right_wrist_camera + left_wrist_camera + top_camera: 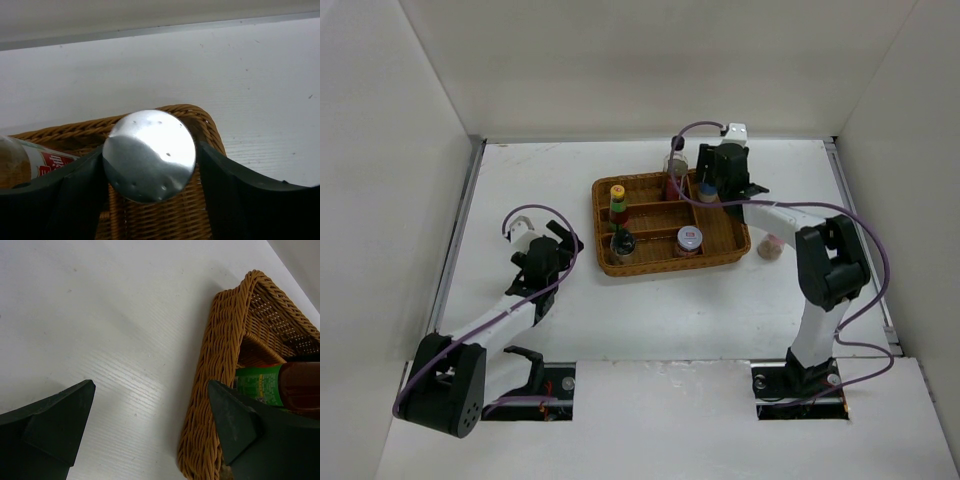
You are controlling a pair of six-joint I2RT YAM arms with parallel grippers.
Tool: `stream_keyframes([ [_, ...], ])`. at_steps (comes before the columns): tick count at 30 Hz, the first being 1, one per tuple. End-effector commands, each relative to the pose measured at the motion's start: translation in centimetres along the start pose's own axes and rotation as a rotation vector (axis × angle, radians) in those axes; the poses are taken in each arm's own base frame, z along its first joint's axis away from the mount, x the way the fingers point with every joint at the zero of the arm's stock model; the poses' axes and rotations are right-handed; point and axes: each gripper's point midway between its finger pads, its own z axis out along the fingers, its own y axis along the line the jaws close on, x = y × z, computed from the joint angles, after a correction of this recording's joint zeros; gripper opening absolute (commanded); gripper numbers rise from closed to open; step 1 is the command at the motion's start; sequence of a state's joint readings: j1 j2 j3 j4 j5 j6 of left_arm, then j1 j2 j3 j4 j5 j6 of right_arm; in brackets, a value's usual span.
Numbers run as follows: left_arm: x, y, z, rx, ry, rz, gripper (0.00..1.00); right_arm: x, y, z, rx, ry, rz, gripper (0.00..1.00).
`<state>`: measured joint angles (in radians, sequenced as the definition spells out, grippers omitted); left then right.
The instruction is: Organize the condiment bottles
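Observation:
The brown wicker tray [665,262] holds several bottles. My right gripper [710,186] reaches into its back right compartment and is opening around the silver cap [149,156] of the blue-label jar [707,191]. The tall bottle [676,170] stands just left of it and shows its red-and-white label in the right wrist view [47,162]. The yellow-cap red-green bottle [618,205], a small dark bottle [623,243] and a round-lidded jar [689,240] also stand in the tray. The pink-capped shaker [771,246] stands on the table right of the tray. My left gripper [560,250] is open and empty beside the tray's left wall [215,390].
White walls enclose the table on three sides. In the left wrist view a green-label bottle with dark reddish liquid [280,385] shows just inside the tray corner. The right arm's cable [880,260] loops over the table's right side.

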<state>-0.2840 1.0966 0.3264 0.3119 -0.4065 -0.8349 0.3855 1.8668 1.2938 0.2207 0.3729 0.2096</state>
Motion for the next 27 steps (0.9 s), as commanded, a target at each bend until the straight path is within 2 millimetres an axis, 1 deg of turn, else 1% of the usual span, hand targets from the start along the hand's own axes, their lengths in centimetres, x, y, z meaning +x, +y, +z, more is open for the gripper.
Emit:
stream_keyframes([
  [1, -1.0, -1.3, 0.0, 0.044, -0.035, -0.026, 1.00, -4.4, 1.7, -0.7, -0.043, -0.138, 0.066, 0.81],
  [3, -1.0, -1.2, 0.0, 0.041, -0.037, -0.025, 1.00, -5.0, 1.5, -1.3, -0.035, -0.144, 0.068, 0.86],
  [6, -0.9, -1.2, 0.0, 0.046, -0.030, -0.027, 1.00, -6.5, 0.9, -2.9, -0.022, -0.168, 0.080, 0.87],
  [7, -1.0, -1.3, 0.0, 0.048, -0.033, -0.027, 1.00, -7.2, 0.4, -3.9, -0.014, -0.179, 0.088, 0.88],
  [9, -1.0, -1.3, 0.0, 0.044, -0.035, -0.026, 1.00, -7.7, -0.3, -5.3, 0.000, -0.183, 0.093, 0.88],
  [12, -0.9, -1.1, 0.1, 0.042, -0.026, -0.028, 1.00, -7.7, -2.4, -8.4, 0.043, -0.191, 0.107, 0.88],
  [13, -0.9, -1.2, 0.1, 0.046, -0.025, -0.030, 1.00, -7.5, -3.5, -9.6, 0.067, -0.199, 0.122, 0.88],
  [15, -1.0, -1.2, 0.0, 0.047, -0.031, -0.031, 1.00, -6.6, -6.6, -11.7, 0.138, -0.214, 0.167, 0.90],
  [16, -0.9, -1.2, 0.0, 0.045, -0.031, -0.030, 1.00, -5.6, -8.5, -12.6, 0.186, -0.213, 0.193, 0.93],
  [18, -0.8, -1.1, 0.1, 0.044, -0.023, -0.031, 1.00, -3.1, -11.5, -14.4, 0.260, -0.199, 0.234, 0.98],
  [19, -0.8, -1.2, 0.1, 0.048, -0.021, -0.031, 1.00, -1.6, -12.8, -14.9, 0.299, -0.184, 0.249, 1.00],
  [21, -0.7, -1.5, -0.1, 0.058, -0.019, -0.029, 1.00, 1.1, -15.0, -15.6, 0.375, -0.143, 0.242, 1.00],
  [22, -0.7, -1.5, -0.1, 0.056, -0.021, -0.028, 1.00, 2.1, -15.9, -15.8, 0.410, -0.119, 0.229, 1.00],
  [24, -0.5, -1.4, 0.0, 0.050, -0.018, -0.024, 1.00, 3.5, -16.9, -16.4, 0.455, -0.081, 0.208, 1.00],
  [27, -0.5, -1.5, 0.0, 0.059, -0.011, -0.029, 1.00, 4.7, -17.3, -16.4, 0.476, -0.051, 0.194, 1.00],
])
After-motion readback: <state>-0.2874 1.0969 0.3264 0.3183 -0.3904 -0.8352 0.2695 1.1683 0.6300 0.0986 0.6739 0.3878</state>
